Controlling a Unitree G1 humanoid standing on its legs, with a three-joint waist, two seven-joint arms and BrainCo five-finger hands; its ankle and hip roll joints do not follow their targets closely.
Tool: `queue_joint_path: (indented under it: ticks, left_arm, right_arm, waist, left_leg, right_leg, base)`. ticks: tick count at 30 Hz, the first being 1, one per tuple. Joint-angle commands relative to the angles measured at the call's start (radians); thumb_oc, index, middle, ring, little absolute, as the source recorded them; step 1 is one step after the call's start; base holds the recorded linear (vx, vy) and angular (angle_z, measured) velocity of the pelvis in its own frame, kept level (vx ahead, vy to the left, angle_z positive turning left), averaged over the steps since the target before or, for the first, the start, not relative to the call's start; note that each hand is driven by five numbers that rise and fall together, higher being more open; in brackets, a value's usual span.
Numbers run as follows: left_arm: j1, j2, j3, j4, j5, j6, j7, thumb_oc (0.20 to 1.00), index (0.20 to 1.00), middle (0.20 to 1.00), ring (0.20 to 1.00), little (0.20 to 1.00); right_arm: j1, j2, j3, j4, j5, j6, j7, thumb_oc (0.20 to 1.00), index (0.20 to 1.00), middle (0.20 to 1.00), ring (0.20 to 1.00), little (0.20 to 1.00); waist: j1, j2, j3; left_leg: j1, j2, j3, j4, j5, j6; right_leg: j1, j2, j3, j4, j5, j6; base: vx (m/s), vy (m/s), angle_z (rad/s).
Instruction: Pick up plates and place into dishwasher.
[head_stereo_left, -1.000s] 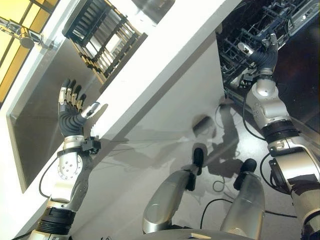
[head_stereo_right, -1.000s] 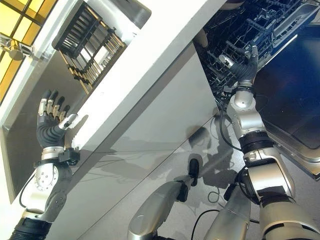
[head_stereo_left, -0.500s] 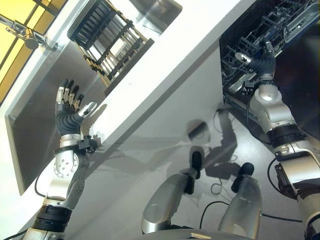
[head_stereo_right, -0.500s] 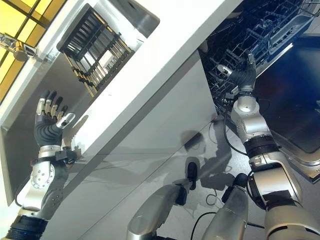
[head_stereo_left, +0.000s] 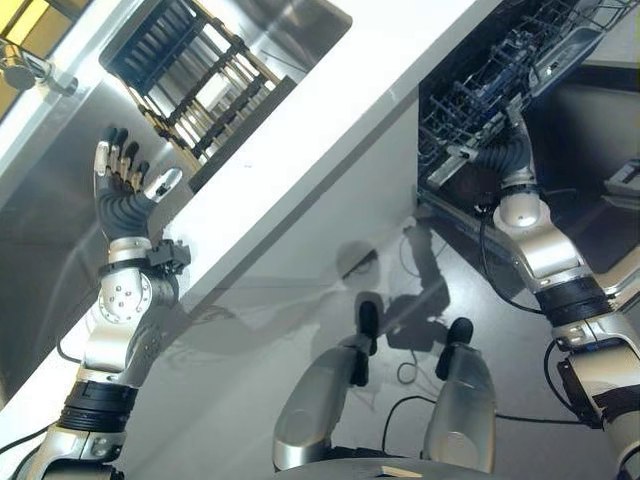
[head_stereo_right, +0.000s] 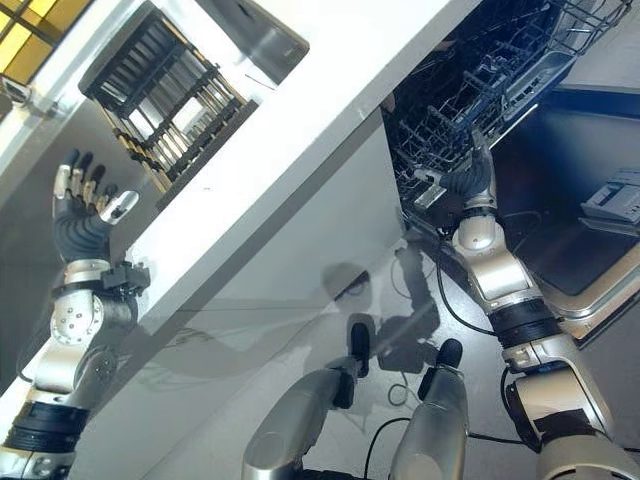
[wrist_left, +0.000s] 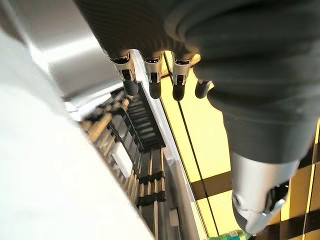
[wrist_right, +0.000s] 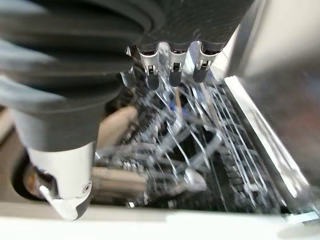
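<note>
My left hand (head_stereo_left: 122, 205) is raised over the steel sink (head_stereo_left: 45, 250), fingers straight and spread, holding nothing. Just beyond its fingers (wrist_left: 151, 86) stands a dark slatted dish rack (head_stereo_left: 195, 75), (wrist_left: 145, 165); something pale shows between its bars, and I cannot tell whether it is a plate. My right hand (head_stereo_left: 498, 158) is at the front of the open dishwasher's wire rack (head_stereo_right: 470, 90). Its fingers (wrist_right: 171, 70) are straight and empty above the wires (wrist_right: 200, 145).
A white counter (head_stereo_left: 330, 120) runs between the sink and the dishwasher. The dishwasher's door (head_stereo_right: 560, 200) lies open and dark beside my right arm. A faucet (head_stereo_left: 20, 72) stands at the sink's far side, and a second basin (head_stereo_left: 300, 20) lies beyond the dish rack.
The whole view has shifted. My right hand has moved toward the front edge of the dishwasher rack and turned. My left hand stays raised and open.
</note>
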Motion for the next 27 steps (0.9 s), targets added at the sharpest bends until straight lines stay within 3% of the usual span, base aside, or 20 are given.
queue_joint_path:
  ticks: [1, 8, 12, 17, 20, 24, 27]
  left_arm:
    - [-0.011, 0.052, 0.087, -0.051, 0.083, 0.001, 0.032, 1.0, 1.0, 1.0, 1.0, 1.0]
    - [-0.014, 0.011, 0.07, -0.047, 0.127, 0.018, 0.056, 1.0, 1.0, 1.0, 1.0, 1.0]
    - [-0.006, -0.028, 0.048, -0.034, 0.152, 0.012, 0.071, 1.0, 1.0, 1.0, 1.0, 1.0]
    - [0.047, -0.109, 0.013, -0.003, 0.187, -0.054, 0.087, 1.0, 1.0, 1.0, 1.0, 1.0]
    - [0.082, -0.145, -0.003, 0.013, 0.196, -0.099, 0.102, 1.0, 1.0, 1.0, 1.0, 1.0]
    - [0.104, -0.169, -0.008, 0.029, 0.183, -0.126, 0.106, 1.0, 1.0, 1.0, 1.0, 1.0]
    - [0.104, -0.187, -0.012, 0.039, 0.181, -0.133, 0.107, 1.0, 1.0, 1.0, 1.0, 1.0]
  right_arm:
    - [-0.018, -0.019, -0.063, -0.107, -0.038, -0.017, -0.054, 1.0, 1.0, 1.0, 1.0, 1.0]
    - [0.114, 0.027, -0.119, -0.165, -0.039, -0.048, -0.105, 1.0, 1.0, 1.0, 1.0, 1.0]
    - [0.205, 0.077, -0.157, -0.191, 0.012, -0.112, -0.158, 1.0, 1.0, 1.0, 1.0, 1.0]
    - [0.406, 0.184, -0.211, -0.2, 0.145, -0.284, -0.302, 1.0, 1.0, 1.0, 1.0, 1.0]
    - [0.519, 0.24, -0.232, -0.177, 0.14, -0.362, -0.399, 1.0, 1.0, 1.0, 1.0, 1.0]
    - [0.593, 0.28, -0.263, -0.106, 0.22, -0.42, -0.469, 1.0, 1.0, 1.0, 1.0, 1.0]
    - [0.626, 0.303, -0.279, -0.038, 0.293, -0.462, -0.47, 1.0, 1.0, 1.0, 1.0, 1.0]
  waist:
    - [-0.026, -0.045, -0.004]
    - [-0.076, -0.058, -0.031]
    - [-0.109, -0.055, -0.043]
    - [-0.168, -0.028, -0.048]
    - [-0.203, -0.008, -0.048]
    - [-0.236, 0.013, -0.046]
    - [-0.252, 0.027, -0.047]
  left_leg:
    - [0.019, 0.004, 0.055, 0.083, -0.139, -0.019]
    - [0.041, 0.014, 0.07, 0.079, -0.144, -0.021]
    - [0.054, 0.013, 0.083, 0.091, -0.157, -0.02]
    - [0.074, 0.012, 0.12, 0.101, -0.178, -0.015]
    - [0.082, 0.014, 0.148, 0.099, -0.188, -0.011]
    - [0.105, 0.011, 0.181, 0.098, -0.203, -0.006]
    - [0.111, 0.009, 0.194, 0.104, -0.212, -0.004]
  right_leg:
    - [0.063, -0.032, 0.11, -0.293, 0.215, 0.04]
    - [0.067, -0.008, 0.141, -0.308, 0.212, 0.035]
    - [0.062, -0.003, 0.174, -0.304, 0.209, 0.036]
    - [0.048, -0.007, 0.224, -0.294, 0.202, 0.041]
    - [0.036, -0.014, 0.253, -0.297, 0.205, 0.047]
    - [0.042, -0.031, 0.279, -0.315, 0.218, 0.056]
    - [0.039, -0.043, 0.292, -0.316, 0.224, 0.061]
  base:
    - [-0.08, -0.102, -0.04]
    - [-0.02, -0.03, -0.16]
    - [0.03, 0.061, -0.36]
    - [0.06, 0.163, -0.35]
    - [0.05, 0.207, -0.32]
    - [0.07, 0.188, -0.32]
    - [0.05, 0.135, -0.22]
